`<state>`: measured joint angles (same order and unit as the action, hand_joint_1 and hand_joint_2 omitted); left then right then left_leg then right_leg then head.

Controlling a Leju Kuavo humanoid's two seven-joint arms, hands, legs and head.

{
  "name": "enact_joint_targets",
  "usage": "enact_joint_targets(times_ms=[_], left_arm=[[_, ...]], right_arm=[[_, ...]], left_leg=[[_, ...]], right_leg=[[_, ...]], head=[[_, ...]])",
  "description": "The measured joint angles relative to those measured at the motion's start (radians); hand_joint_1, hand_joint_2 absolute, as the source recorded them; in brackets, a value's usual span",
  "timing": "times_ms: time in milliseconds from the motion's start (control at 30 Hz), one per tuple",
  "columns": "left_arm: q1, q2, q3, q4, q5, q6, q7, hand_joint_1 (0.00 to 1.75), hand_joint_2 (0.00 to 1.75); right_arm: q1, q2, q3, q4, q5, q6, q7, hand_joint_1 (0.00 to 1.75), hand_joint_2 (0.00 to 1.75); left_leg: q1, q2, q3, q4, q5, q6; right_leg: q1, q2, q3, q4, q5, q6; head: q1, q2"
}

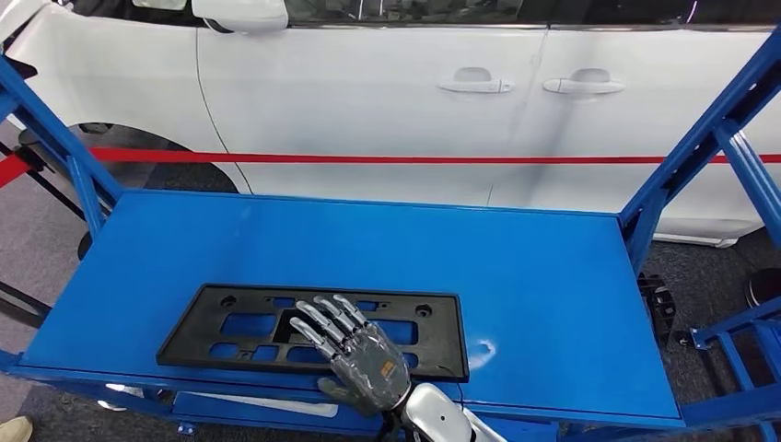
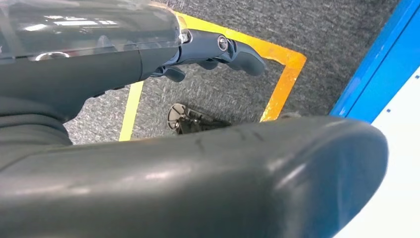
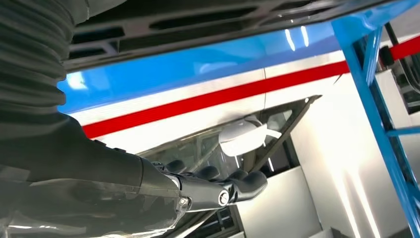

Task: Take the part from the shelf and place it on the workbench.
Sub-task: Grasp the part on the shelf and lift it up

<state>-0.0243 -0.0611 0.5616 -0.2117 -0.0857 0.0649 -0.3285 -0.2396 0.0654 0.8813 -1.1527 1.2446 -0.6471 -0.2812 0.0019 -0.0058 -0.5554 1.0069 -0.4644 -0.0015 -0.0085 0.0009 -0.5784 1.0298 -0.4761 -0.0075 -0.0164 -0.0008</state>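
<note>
The part (image 1: 249,327) is a flat black rectangular frame with cut-outs, lying near the front edge of the blue shelf (image 1: 516,295). My right hand (image 1: 355,350) is over the part's right half, fingers stretched out and spread above it, thumb down by the front edge. The right wrist view has the black part (image 3: 208,25) running above the dark fingers (image 3: 233,186) with a gap between them, so nothing is gripped. My left hand (image 2: 208,49) hangs beside the shelf over the floor, holding nothing, its fingers loosely bent.
A white car (image 1: 387,92) behind a red barrier belt stands close behind the shelf. Slanted blue frame posts (image 1: 700,147) rise at both ends of it. Grey carpet with yellow floor tape (image 2: 282,79) lies below. A small dark caster (image 2: 183,119) sits on the floor.
</note>
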Motion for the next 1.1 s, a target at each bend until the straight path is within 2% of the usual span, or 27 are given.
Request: enact_joint_targets(times_ms=[67,100,133,200,233,267,300,367,400,467,533,600,633,700,733,767,800,833,867,933,1000,1100], left_arm=[[0.0,0.0,0.004,0.0,-0.002,0.001,0.0,0.0,0.0],[0.0,0.0,0.006,0.0,-0.003,0.001,0.0,0.0,0.0],[0.001,-0.001,0.008,0.0,-0.004,0.001,0.0,0.0,0.0],[0.001,-0.002,0.011,0.0,-0.007,0.001,0.0,0.0,0.0],[0.001,-0.003,0.012,0.0,-0.009,0.001,0.0,0.0,0.0],[0.002,-0.003,0.014,0.0,-0.009,0.001,0.001,0.0,0.0],[0.002,-0.003,0.016,0.0,-0.01,0.001,0.001,0.0,0.0],[0.002,-0.003,0.021,0.0,-0.014,0.001,0.002,0.0,0.0],[0.001,-0.003,0.023,0.0,-0.017,0.001,0.002,0.0,0.0],[-0.001,-0.003,0.026,0.0,-0.021,0.0,0.002,0.0,0.0],[0.0,-0.003,0.027,0.0,-0.024,-0.002,0.002,0.0,0.0],[0.001,-0.003,0.028,0.0,-0.028,-0.003,0.002,0.0,0.0],[0.001,-0.003,0.028,0.0,-0.03,-0.004,0.002,0.0,0.0],[-0.001,-0.003,0.029,0.0,-0.032,-0.005,0.002,0.0,0.0],[-0.001,-0.003,0.029,0.0,-0.033,-0.005,0.002,0.0,0.0],[-0.001,-0.003,0.029,0.0,-0.035,-0.005,0.002,0.0,0.0],[-0.001,-0.003,0.03,0.0,-0.036,-0.005,0.002,0.0,0.0],[0.0,-0.003,0.03,0.0,-0.038,-0.005,0.003,0.0,0.0],[0.0,-0.004,0.031,0.0,-0.041,-0.005,0.003,0.0,0.0],[0.0,-0.006,0.034,0.0,-0.044,-0.005,0.003,0.0,0.0],[0.0,-0.009,0.036,0.0,-0.045,-0.005,0.003,0.0,0.0],[0.0,-0.008,0.037,0.0,-0.047,-0.005,0.003,0.0,0.0]], right_arm=[[-0.01,0.009,0.012,0.012,0.02,0.001,0.009,0.0,1.75],[-0.018,0.014,0.018,0.02,0.03,0.001,0.014,0.0,1.75],[-0.028,0.02,0.026,0.029,0.041,0.002,0.019,0.0,1.75],[-0.048,0.031,0.041,0.053,0.059,0.005,0.032,0.0,1.75],[-0.054,0.034,0.048,0.066,0.067,0.006,0.038,0.0,1.75],[-0.058,0.037,0.053,0.08,0.074,0.007,0.042,0.0,1.75],[-0.063,0.039,0.058,0.094,0.081,0.007,0.047,0.0,1.75],[-0.078,0.047,0.068,0.12,0.092,0.006,0.055,0.0,1.75],[-0.088,0.051,0.073,0.13,0.095,0.006,0.058,0.0,1.75],[-0.104,0.056,0.08,0.147,0.098,0.007,0.06,0.0,1.75],[-0.113,0.058,0.085,0.16,0.101,0.011,0.062,0.0,1.75],[-0.119,0.059,0.089,0.168,0.104,0.018,0.065,0.0,1.75],[-0.123,0.059,0.09,0.171,0.105,0.02,0.068,0.0,1.75],[-0.129,0.059,0.09,0.177,0.107,0.027,0.076,0.0,1.75],[-0.13,0.058,0.09,0.181,0.108,0.031,0.079,0.0,1.75],[-0.13,0.058,0.09,0.184,0.109,0.034,0.082,0.0,1.75],[-0.13,0.057,0.09,0.187,0.113,0.037,0.085,0.0,1.75],[-0.131,0.057,0.09,0.189,0.119,0.037,0.092,0.0,1.75],[-0.133,0.057,0.09,0.19,0.128,0.037,0.102,0.0,1.75],[-0.14,0.058,0.09,0.191,0.153,0.036,0.124,0.0,1.75],[-0.146,0.059,0.091,0.194,0.171,0.034,0.139,0.0,1.75],[-0.147,0.062,0.092,0.195,0.18,0.033,0.148,0.0,1.75]], left_leg=[[0.003,0.0,-0.004,0.008,-0.008,-0.011],[0.005,0.0,-0.013,0.03,-0.023,-0.016],[0.007,0.001,-0.031,0.071,-0.048,-0.021],[0.009,0.001,-0.086,0.191,-0.109,-0.028],[0.01,0.001,-0.11,0.243,-0.126,-0.03],[0.011,0.001,-0.122,0.265,-0.125,-0.032],[0.012,0.001,-0.116,0.251,-0.105,-0.032],[0.014,0.002,-0.066,0.14,-0.038,-0.032],[0.013,0.002,-0.039,0.081,-0.015,-0.031],[0.01,0.0,-0.013,0.021,-0.004,-0.022],[0.009,-0.002,-0.011,0.015,-0.005,-0.008],[0.011,-0.002,-0.009,0.009,-0.001,0.005],[0.012,-0.001,-0.008,0.006,0.001,0.012],[0.009,0.0,-0.008,0.005,0.002,0.021],[0.007,0.0,-0.008,0.006,0.001,0.024],[0.005,0.0,-0.007,0.006,0.001,0.025],[0.004,-0.001,-0.006,0.007,0.0,0.026],[0.001,-0.002,-0.004,0.007,-0.001,0.027],[0.0,-0.003,-0.002,0.007,-0.002,0.026],[-0.004,-0.003,-0.002,0.009,-0.004,0.023],[-0.004,-0.003,-0.005,0.008,-0.005,0.014],[-0.003,-0.001,-0.006,0.017,-0.016,-0.003]], right_leg=[[-0.001,-0.001,0.001,-0.006,0.003,-0.012],[-0.002,-0.001,0.002,-0.009,0.005,-0.017],[-0.004,-0.002,0.002,-0.012,0.007,-0.022],[-0.002,-0.003,0.002,-0.011,0.007,-0.027],[-0.001,-0.004,0.002,-0.01,0.006,-0.028],[-0.001,-0.005,0.002,-0.009,0.005,-0.029],[-0.001,-0.004,0.002,-0.008,0.004,-0.028],[-0.001,-0.003,0.004,-0.005,0.001,-0.024],[0.0,-0.001,0.003,-0.003,-0.001,-0.02],[0.004,-0.001,0.0,0.001,-0.001,-0.012],[0.005,-0.001,-0.002,0.0,0.0,-0.002],[0.004,-0.002,-0.009,0.02,-0.016,0.008],[0.003,-0.001,-0.025,0.057,-0.038,0.012],[0.002,-0.001,-0.083,0.179,-0.097,0.017],[0.002,-0.001,-0.114,0.239,-0.116,0.017],[0.002,-0.001,-0.132,0.272,-0.119,0.016],[0.003,-0.001,-0.134,0.269,-0.102,0.013],[0.004,-0.001,-0.117,0.227,-0.07,0.008],[0.006,-0.001,-0.087,0.162,-0.032,0.001],[0.013,-0.001,-0.033,0.044,0.012,-0.013],[0.019,-0.001,-0.018,0.004,0.015,-0.019],[0.011,-0.001,-0.012,-0.015,0.023,-0.025]], head=[[0.0,0.0],[0.0,0.0],[-0.001,0.0],[-0.001,0.0],[-0.001,0.0],[-0.001,0.0],[-0.001,0.0],[-0.001,0.0],[-0.001,0.0],[0.0,0.0],[0.0,0.0],[0.001,0.0],[0.001,0.0],[0.001,0.0],[0.001,0.0],[0.001,0.0],[0.001,0.0],[0.001,0.0],[0.001,0.0],[0.0,0.0],[0.0,0.0],[0.0,0.0]])
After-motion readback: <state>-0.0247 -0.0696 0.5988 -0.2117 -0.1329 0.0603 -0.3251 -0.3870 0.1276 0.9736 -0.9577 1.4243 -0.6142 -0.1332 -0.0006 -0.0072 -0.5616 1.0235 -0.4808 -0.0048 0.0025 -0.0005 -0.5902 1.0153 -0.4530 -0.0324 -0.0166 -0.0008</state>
